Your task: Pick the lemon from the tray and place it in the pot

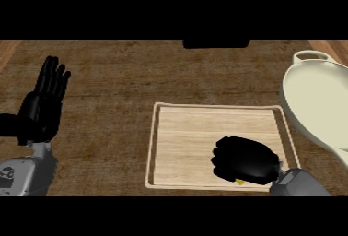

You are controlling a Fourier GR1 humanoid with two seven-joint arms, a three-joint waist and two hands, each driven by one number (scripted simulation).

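Right hand (245,161) curled down over the lemon (240,182) at the near right of the tray (204,147), only a yellow sliver peeking out beneath the palm, long axis hidden. Pot (319,101) up and to the right, just beside the tray on the desk (122,83), nearer this arm. Left hand (44,103) resting at the left edge, fingers straight, holding nothing.

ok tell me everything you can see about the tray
The tray is a square board of pale, wood-grained material with a raised lighter rim and rounded corners. It lies flat on the dark wooden counter, with the cream pot close by its right side. The right hand, fingers curled, sits over its near right part, hiding that area; a sliver of yellow lemon shows under the hand.
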